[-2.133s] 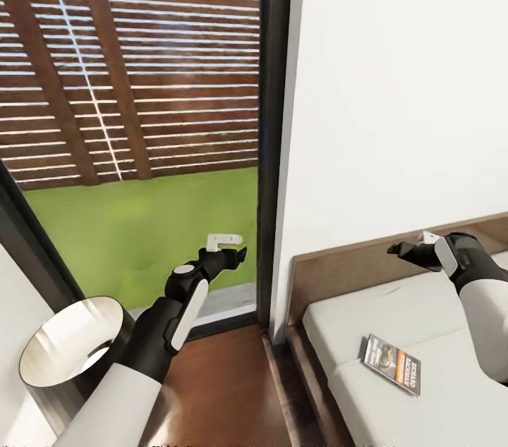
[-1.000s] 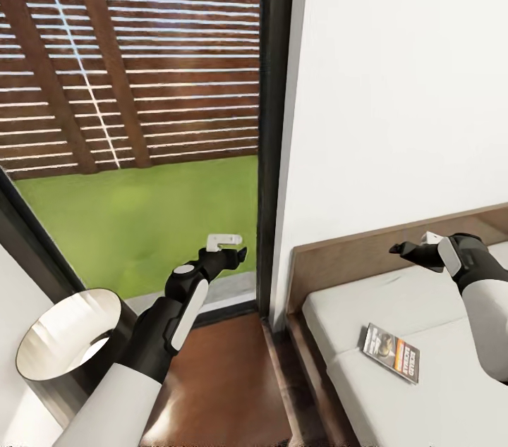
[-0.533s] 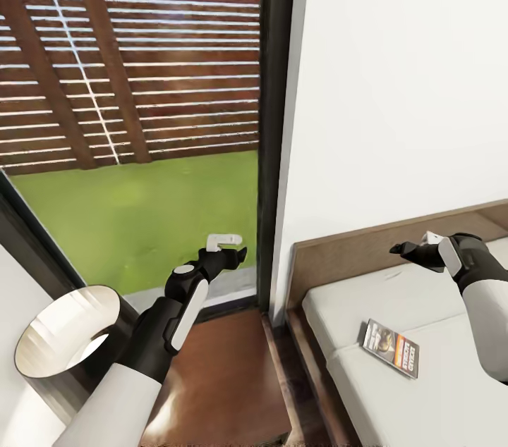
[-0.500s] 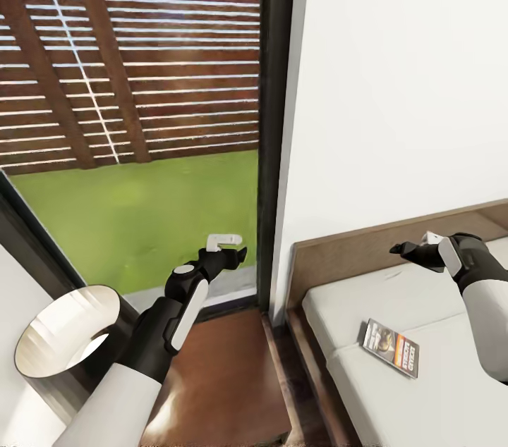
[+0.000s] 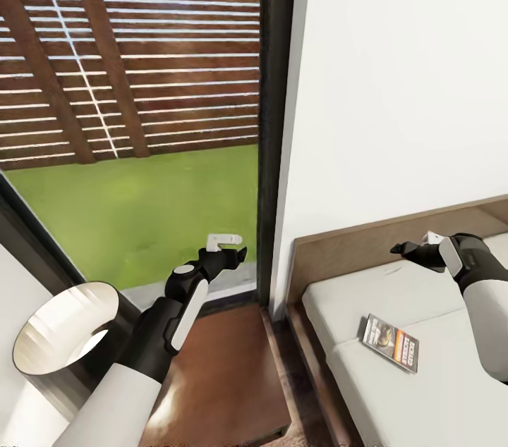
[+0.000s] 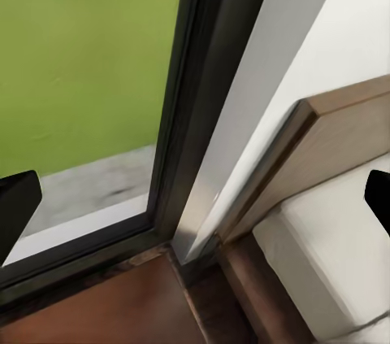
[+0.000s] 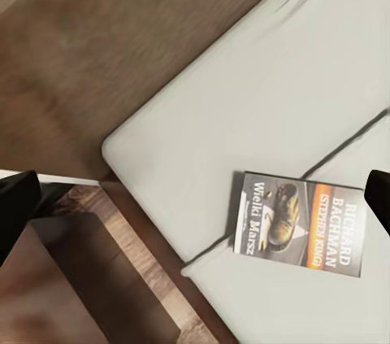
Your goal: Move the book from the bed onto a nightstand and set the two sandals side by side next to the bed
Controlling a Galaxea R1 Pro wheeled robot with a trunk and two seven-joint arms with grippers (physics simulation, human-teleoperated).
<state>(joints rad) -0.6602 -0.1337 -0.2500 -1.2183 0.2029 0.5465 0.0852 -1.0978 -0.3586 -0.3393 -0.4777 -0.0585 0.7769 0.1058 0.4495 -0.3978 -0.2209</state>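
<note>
The book [image 5: 390,343] lies flat on the pale mattress of the bed [image 5: 423,405], near the dark headboard [image 5: 339,256]; its orange-banded cover [image 7: 301,226] also shows in the right wrist view. My right gripper [image 5: 398,248] hovers open above the mattress, up and slightly right of the book, apart from it. My left gripper [image 5: 238,254] hangs open in front of the window frame, above the reddish-brown nightstand [image 5: 219,376] that stands between the bed and a lamp. The sandals are out of view.
A tall dark-framed window [image 5: 271,115] looks onto grass and a brown slat fence. A round metallic lamp shade [image 5: 63,334] stands close to my left arm. The white wall [image 5: 395,80] rises behind the headboard.
The whole picture has drifted slightly upward, so the camera moved. Both arms hold the same pose and the book has stayed on the bed.
</note>
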